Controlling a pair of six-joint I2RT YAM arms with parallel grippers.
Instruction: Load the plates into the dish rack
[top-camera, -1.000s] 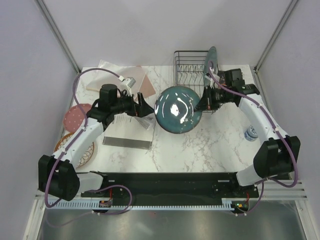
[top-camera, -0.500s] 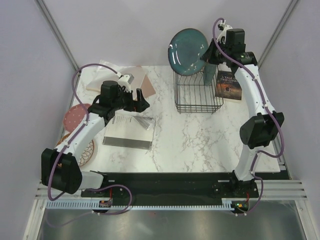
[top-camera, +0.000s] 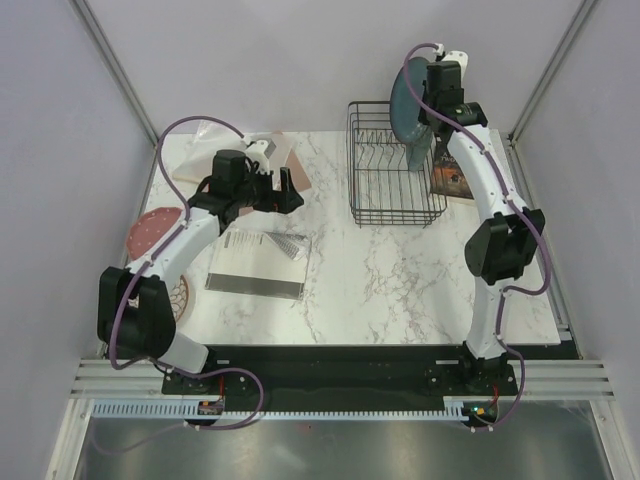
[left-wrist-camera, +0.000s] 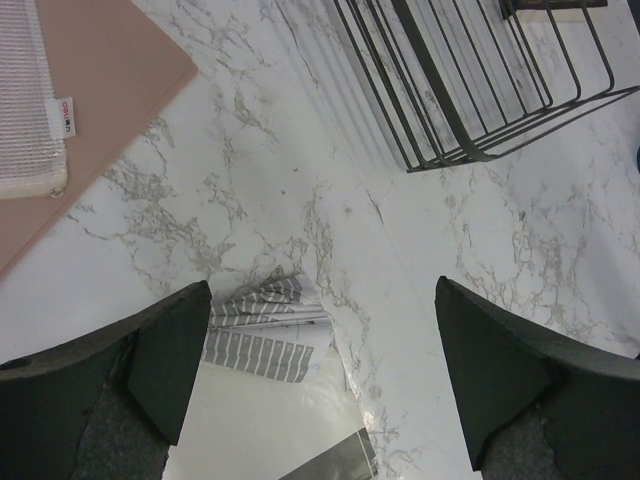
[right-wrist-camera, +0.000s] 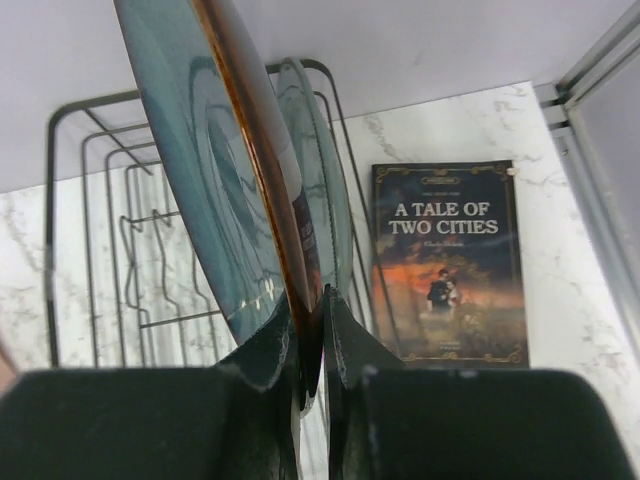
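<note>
Here the dark blue plate (right-wrist-camera: 215, 170) hangs on edge over the far right of the dish rack (top-camera: 395, 185), its rim pinched by the right end effector (right-wrist-camera: 310, 340). A second ago it was low over the bench (top-camera: 400, 270); since then it has been raised and turned upright. It now lines up with the tines beside the teal plate (right-wrist-camera: 325, 170) standing there, so lowering likely comes next. The left end effector (left-wrist-camera: 320, 370), jaws spread wide, hovers empty over the bench.

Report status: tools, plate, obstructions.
Left tool open, empty, over marble table. Right tool shut on dark glossy blue round plate, on edge above black wire dish rack. Teal-green plate already standing in rack, close beside it; other slots free.
</note>
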